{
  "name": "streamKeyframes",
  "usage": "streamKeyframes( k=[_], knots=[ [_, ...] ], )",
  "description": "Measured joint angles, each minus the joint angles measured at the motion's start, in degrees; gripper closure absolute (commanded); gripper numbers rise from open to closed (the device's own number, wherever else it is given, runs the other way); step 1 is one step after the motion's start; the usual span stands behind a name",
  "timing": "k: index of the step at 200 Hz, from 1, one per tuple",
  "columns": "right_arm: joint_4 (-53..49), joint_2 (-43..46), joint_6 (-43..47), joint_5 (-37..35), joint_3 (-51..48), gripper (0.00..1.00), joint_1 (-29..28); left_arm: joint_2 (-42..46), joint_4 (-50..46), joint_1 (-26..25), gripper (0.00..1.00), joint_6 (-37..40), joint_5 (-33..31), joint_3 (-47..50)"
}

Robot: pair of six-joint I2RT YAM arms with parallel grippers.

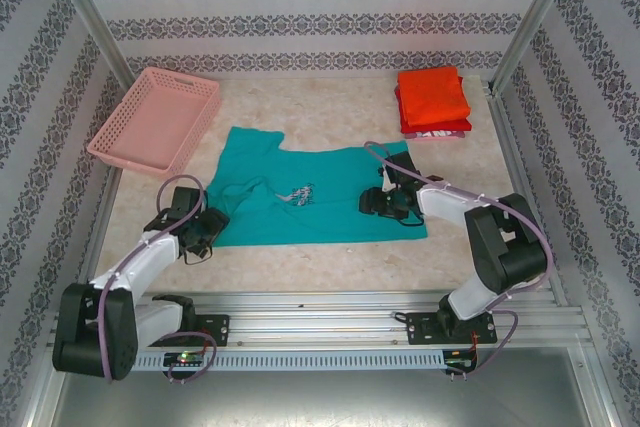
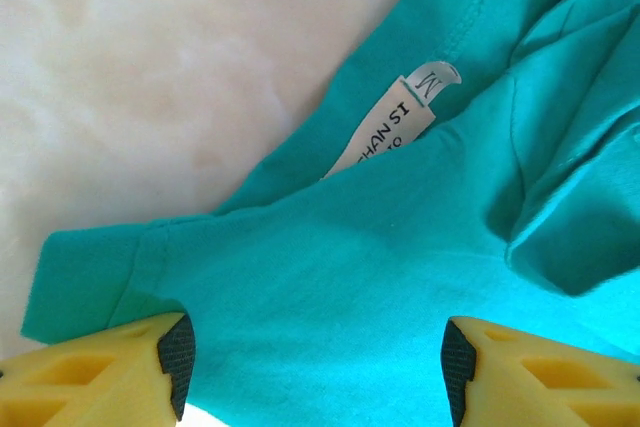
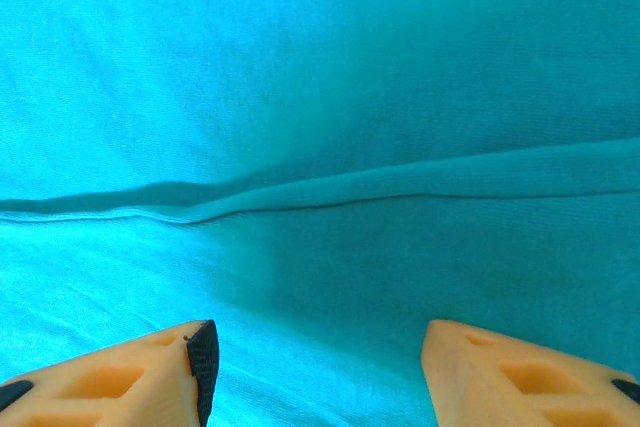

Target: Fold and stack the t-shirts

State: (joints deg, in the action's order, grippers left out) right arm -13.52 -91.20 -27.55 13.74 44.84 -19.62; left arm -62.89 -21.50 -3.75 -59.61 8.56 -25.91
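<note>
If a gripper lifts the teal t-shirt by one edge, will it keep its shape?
Probably not: the teal t-shirt lies flat with soft wrinkles and a fold ridge, so it should hang limp. It looks thin, so likely light. Pushed, it would probably bunch up rather than slide whole.

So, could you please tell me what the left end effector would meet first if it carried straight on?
Most likely the teal tee: its cloth lies right ahead of the open left end effector, with the neck label farther on. Depth is hard to judge.
</note>
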Motion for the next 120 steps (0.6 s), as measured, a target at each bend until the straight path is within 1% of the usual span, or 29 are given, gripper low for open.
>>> streamKeyframes(
  k=[29,55,75,89,120],
  knots=[
    [-2.12,2.47,-0.74,0.24,-1.09,0.42,0.02,2.99,-5.07,-0.33,0.31,0.0,-1.16,-1.42],
    [-3.19,5.38,-0.85,0.02,-1.01,0.42,0.02,1.44,-8.79,-1.03,0.3,-0.02,-3.65,-8.35],
    [-3.63,6.12,-0.83,-0.17,0.55,0.42,0.02,-4.22,-8.98,-1.4,0.29,0.02,-5.2,-16.37],
    [-3.67,6.03,-0.81,-0.17,2.16,0.42,0.02,-10.4,-8.83,-1.84,0.29,0.11,-5.97,-22.56],
    [-3.37,5.77,-0.81,-0.15,4.2,0.42,0.02,-25.66,-8.74,-2.6,0.42,1.14,-7.17,-35.04]
  ],
)
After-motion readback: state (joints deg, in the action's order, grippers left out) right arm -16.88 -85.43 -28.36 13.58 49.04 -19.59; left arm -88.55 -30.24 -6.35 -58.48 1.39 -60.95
